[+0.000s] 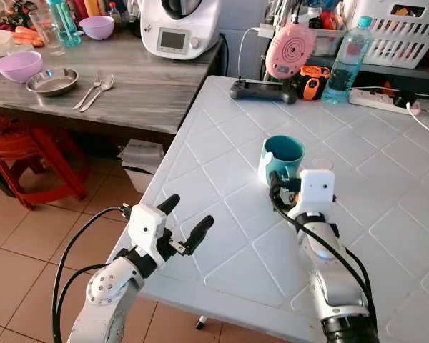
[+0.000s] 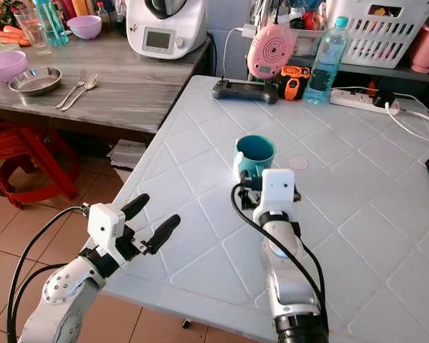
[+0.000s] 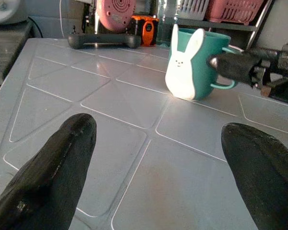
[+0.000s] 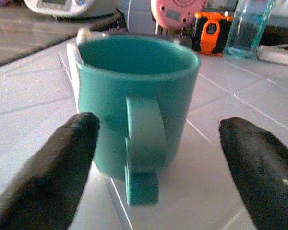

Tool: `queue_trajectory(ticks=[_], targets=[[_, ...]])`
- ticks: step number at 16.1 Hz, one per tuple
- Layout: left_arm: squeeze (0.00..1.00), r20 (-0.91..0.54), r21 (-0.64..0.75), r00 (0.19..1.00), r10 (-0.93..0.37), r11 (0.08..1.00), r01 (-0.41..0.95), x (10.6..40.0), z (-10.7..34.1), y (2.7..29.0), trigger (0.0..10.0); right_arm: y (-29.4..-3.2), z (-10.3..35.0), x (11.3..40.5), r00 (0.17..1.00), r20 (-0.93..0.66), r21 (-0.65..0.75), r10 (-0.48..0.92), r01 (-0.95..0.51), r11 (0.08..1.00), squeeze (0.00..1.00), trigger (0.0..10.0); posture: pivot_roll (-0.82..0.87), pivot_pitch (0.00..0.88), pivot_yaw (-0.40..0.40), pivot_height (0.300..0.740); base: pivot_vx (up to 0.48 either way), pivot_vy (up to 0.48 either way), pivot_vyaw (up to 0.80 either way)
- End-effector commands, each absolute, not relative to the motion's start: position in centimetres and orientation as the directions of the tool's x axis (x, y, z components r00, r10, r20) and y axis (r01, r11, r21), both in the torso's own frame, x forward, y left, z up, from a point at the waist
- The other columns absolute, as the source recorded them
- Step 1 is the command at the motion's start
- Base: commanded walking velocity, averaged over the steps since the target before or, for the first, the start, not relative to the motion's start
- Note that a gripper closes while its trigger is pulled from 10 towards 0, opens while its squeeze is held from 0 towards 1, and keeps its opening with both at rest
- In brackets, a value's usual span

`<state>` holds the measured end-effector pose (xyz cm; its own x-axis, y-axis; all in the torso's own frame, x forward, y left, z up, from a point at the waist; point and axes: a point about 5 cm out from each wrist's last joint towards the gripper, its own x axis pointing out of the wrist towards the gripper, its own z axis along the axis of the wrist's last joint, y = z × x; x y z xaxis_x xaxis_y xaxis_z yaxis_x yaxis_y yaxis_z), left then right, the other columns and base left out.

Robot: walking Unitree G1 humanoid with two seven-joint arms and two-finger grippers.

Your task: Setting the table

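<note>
My L gripper nearest, over front edge of white table, fingers spread wide, holding nothing. My R gripper at teal mug, black fingers apart, flanking handle, no grip. Mug smooth ceramic, cylindrical, white rabbit shape on side, upright mid-table. Table top moulded plastic, diamond grooves. Steel plate, fork, spoon on grey wood counter, close together.

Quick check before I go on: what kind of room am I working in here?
Most likely a home kitchen or dining corner: a food processor on a wooden counter with bowls and cutlery, beside the white table holding the teal mug.
</note>
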<state>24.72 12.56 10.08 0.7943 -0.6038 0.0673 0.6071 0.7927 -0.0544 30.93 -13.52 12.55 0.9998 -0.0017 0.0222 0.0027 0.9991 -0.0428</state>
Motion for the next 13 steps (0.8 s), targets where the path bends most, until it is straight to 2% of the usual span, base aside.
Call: queue_trajectory(ticks=[1, 7, 8, 9, 11, 12, 13], targets=[[0.00, 0.053, -0.054, 0.801, -0.597, 0.799, 0.599, 24.63, 9.81, 12.77, 10.0, -13.23, 13.01, 31.20, 0.999, 0.044, -0.036, 0.020, -0.018, 0.999, 0.00, 0.0, 0.11, 0.077, -0.005, 0.740, 0.000, 0.000, 0.00], [0.00, 0.053, -0.059, 0.805, -0.591, 0.803, 0.593, 24.59, 9.75, 12.79, 10.0, -13.32, 12.73, 31.09, 0.999, 0.035, -0.040, 0.024, -0.023, 0.999, 0.00, 0.0, 0.11, 0.078, -0.010, 0.740, 0.000, 0.000, 0.00], [0.00, 0.052, -0.059, 0.806, -0.590, 0.804, 0.592, 24.60, 9.74, 12.79, 10.0, -13.32, 12.66, 31.05, 0.999, 0.032, -0.041, 0.024, -0.023, 0.999, 0.00, 0.8, 0.11, 0.078, -0.010, 0.740, 0.000, 0.000, 0.00], [0.00, 0.052, -0.060, 0.806, -0.589, 0.804, 0.592, 24.61, 9.72, 12.79, 10.0, -13.33, 12.54, 30.99, 0.999, 0.026, -0.041, 0.024, -0.023, 0.999, 0.00, 2.9, 0.11, 0.078, -0.010, 0.740, 0.000, 0.000, 0.00], [0.00, 0.052, -0.060, 0.807, -0.589, 0.805, 0.591, 24.65, 9.70, 12.80, 10.0, -13.40, 12.33, 30.88, 1.000, 0.018, -0.044, 0.019, -0.019, 0.999, 0.00, 9.5, 0.11, 0.078, -0.010, 0.740, 0.000, 0.000, 0.00], [0.00, 0.052, -0.060, 0.807, -0.589, 0.804, 0.591, 24.67, 9.69, 12.79, 10.0, -13.44, 12.28, 30.86, 1.000, 0.016, -0.044, 0.018, -0.017, 0.999, 0.00, 10.0, 0.11, 0.078, -0.010, 0.740, 0.000, 0.000, 0.00], [0.00, 0.051, -0.061, 0.806, -0.590, 0.804, 0.592, 24.72, 9.67, 12.78, 10.0, -13.48, 12.21, 30.84, 1.000, 0.013, -0.046, 0.016, -0.016, 0.999, 0.00, 10.0, 0.11, 0.078, -0.010, 0.740, 0.000, 0.000, 0.00]])
